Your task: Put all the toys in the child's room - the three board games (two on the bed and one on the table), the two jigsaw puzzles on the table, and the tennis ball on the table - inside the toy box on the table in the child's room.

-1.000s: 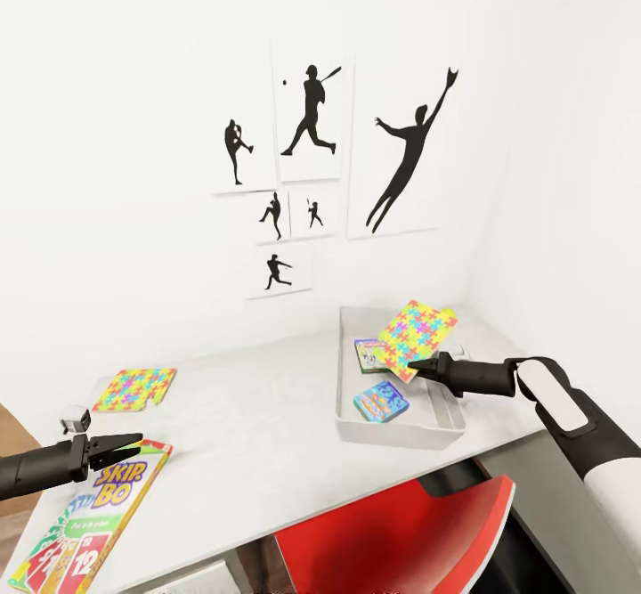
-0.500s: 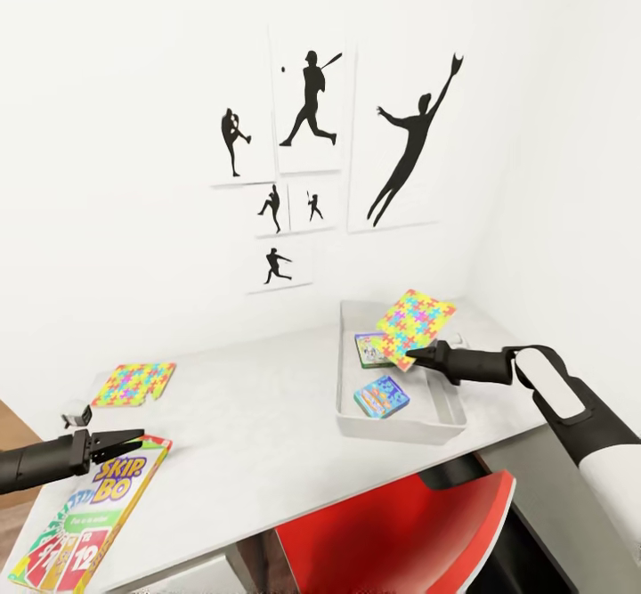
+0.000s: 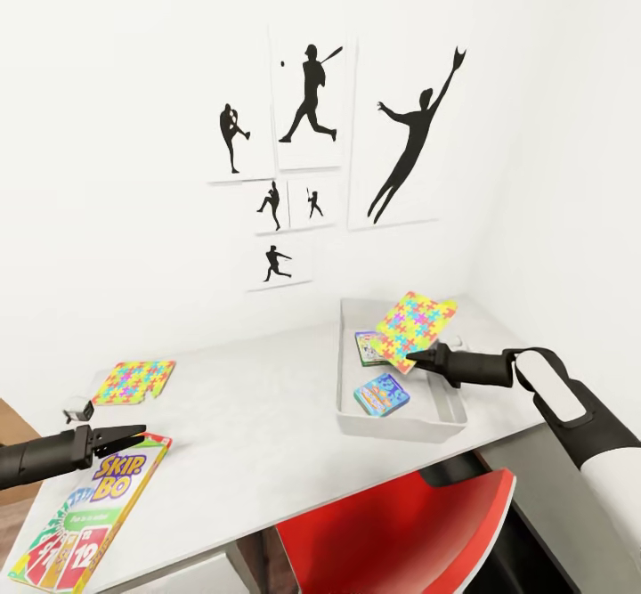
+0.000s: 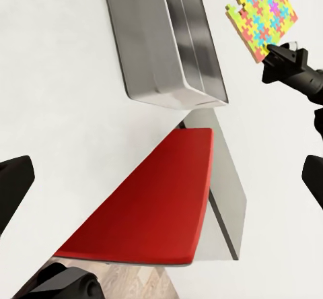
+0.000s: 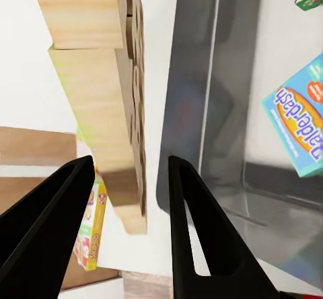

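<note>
My right gripper is shut on the lower corner of a multicoloured jigsaw puzzle, holding it tilted above the grey toy box. Its wooden back sits between the fingers. In the box lie a light blue board game and a green-edged one. A second jigsaw puzzle lies flat at the table's left. The Skip-Bo board game lies at the front left corner. My left gripper hovers open just above it. The tennis ball is out of view.
A red chair is tucked under the table's front edge, below the toy box. The white wall with baseball silhouettes runs close behind the table, and a side wall closes off the right end.
The camera has tilted slightly, so the whole picture has shifted. My right gripper still holds the puzzle above the box, only a touch higher. The left gripper has hardly moved.
</note>
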You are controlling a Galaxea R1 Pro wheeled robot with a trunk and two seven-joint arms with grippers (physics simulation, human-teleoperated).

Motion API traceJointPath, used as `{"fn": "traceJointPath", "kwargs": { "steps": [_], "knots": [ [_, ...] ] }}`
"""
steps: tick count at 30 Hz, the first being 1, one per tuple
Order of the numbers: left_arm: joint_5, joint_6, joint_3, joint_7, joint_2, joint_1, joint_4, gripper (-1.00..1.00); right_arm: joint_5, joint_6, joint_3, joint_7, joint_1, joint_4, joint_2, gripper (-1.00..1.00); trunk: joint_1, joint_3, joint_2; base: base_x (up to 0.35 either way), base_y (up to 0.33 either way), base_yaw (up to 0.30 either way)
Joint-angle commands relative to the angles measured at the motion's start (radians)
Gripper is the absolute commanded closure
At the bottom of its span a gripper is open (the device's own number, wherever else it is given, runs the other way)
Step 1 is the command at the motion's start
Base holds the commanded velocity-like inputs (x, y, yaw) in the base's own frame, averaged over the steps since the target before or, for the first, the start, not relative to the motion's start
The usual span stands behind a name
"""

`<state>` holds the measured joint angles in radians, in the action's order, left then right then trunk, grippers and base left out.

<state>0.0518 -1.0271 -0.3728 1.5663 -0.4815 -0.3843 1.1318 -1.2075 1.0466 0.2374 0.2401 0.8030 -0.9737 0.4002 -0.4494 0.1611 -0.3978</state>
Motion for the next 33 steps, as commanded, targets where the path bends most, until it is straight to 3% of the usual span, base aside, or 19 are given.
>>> {"fn": "traceJointPath", "kwargs": {
  "steps": [1, 24, 31, 33],
  "knots": [
    [-0.001, -0.011, 0.0, 0.004, 0.0, -0.001, 0.0, -1.0, 0.012, 0.001, 0.002, 0.01, 0.0, -0.001, -0.002, 1.0, -0.001, 0.002, -0.002, 0.0, 0.0, 0.0],
    [-0.001, -0.01, -0.001, 0.004, -0.001, -0.001, 0.0, -1.0, 0.017, 0.001, -0.012, -0.003, 0.031, 0.002, -0.003, 1.0, -0.001, 0.002, -0.002, 0.0, 0.0, 0.0],
    [-0.001, -0.011, -0.001, 0.004, -0.003, -0.001, 0.0, -1.0, 0.016, 0.001, 0.018, 0.002, 0.138, 0.121, -0.015, 1.0, -0.001, 0.002, -0.002, 0.0, 0.0, 0.0],
    [-0.001, -0.01, -0.001, 0.004, -0.004, -0.001, 0.0, -1.0, 0.016, 0.001, 0.078, 0.006, 0.167, 0.15, -0.017, 1.0, -0.001, 0.002, -0.002, 0.0, 0.0, 0.0]
  ]
}}
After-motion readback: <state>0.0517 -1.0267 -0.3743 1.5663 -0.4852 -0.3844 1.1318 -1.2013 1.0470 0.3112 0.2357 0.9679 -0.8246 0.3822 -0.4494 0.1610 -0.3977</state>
